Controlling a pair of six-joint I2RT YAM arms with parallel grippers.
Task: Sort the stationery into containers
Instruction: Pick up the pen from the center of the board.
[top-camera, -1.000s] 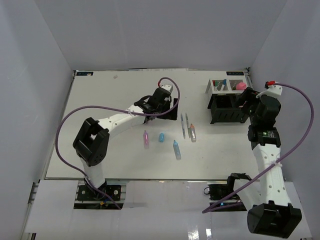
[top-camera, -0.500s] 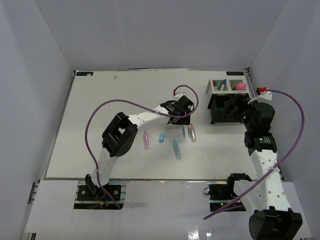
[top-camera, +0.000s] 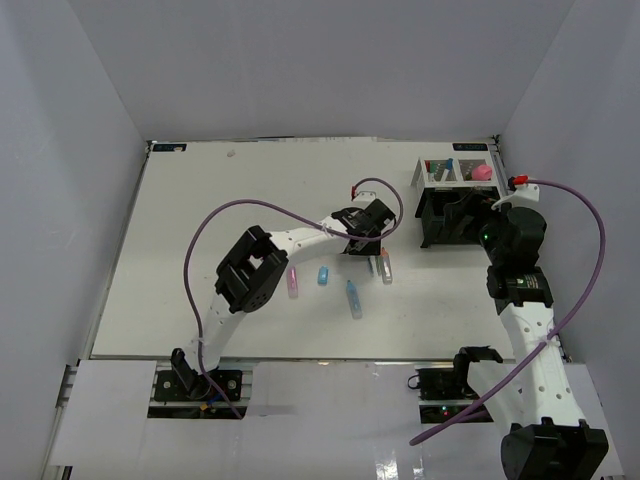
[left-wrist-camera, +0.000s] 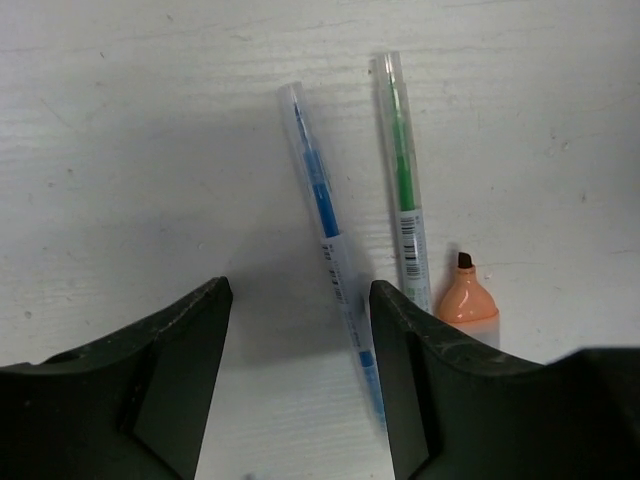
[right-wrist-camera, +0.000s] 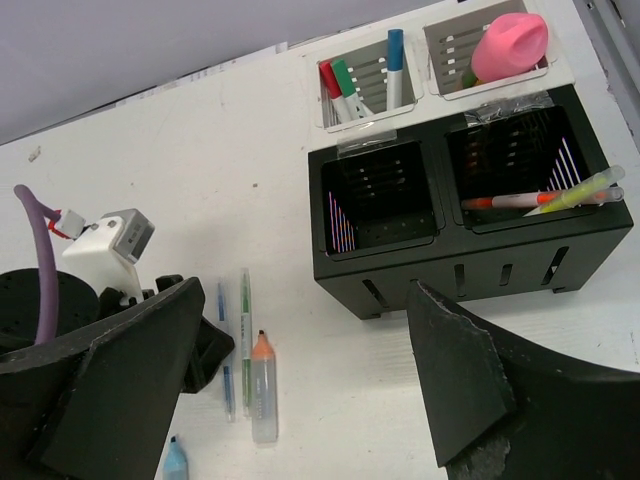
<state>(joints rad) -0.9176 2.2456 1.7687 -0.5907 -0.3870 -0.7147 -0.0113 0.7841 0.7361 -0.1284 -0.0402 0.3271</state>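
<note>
A thin blue pen (left-wrist-camera: 325, 215) lies on the white table between the fingers of my left gripper (left-wrist-camera: 297, 380). The jaws are open and the pen's lower end rests against the right finger (left-wrist-camera: 400, 370). Beside it lie a green pen (left-wrist-camera: 403, 190) and an orange marker (left-wrist-camera: 466, 300). From above, my left gripper (top-camera: 365, 240) hangs over these pens. My right gripper (right-wrist-camera: 300, 380) is open and empty, hovering before the black organizer (right-wrist-camera: 470, 250). Its right compartment holds pens (right-wrist-camera: 540, 197). The white mesh compartments (right-wrist-camera: 360, 85) hold pens and a pink-capped bottle (right-wrist-camera: 508, 45).
A pink marker (top-camera: 292, 279) and two blue markers (top-camera: 323, 275) (top-camera: 353, 298) lie on the table left of and below the pens. The organizer (top-camera: 455, 215) stands at the back right by the side wall. A purple cable loops above my left arm.
My left arm has swung right, from left of the pens to directly over them, and its jaws have narrowed around the blue pen. My right gripper has drifted slightly left at the organizer.
</note>
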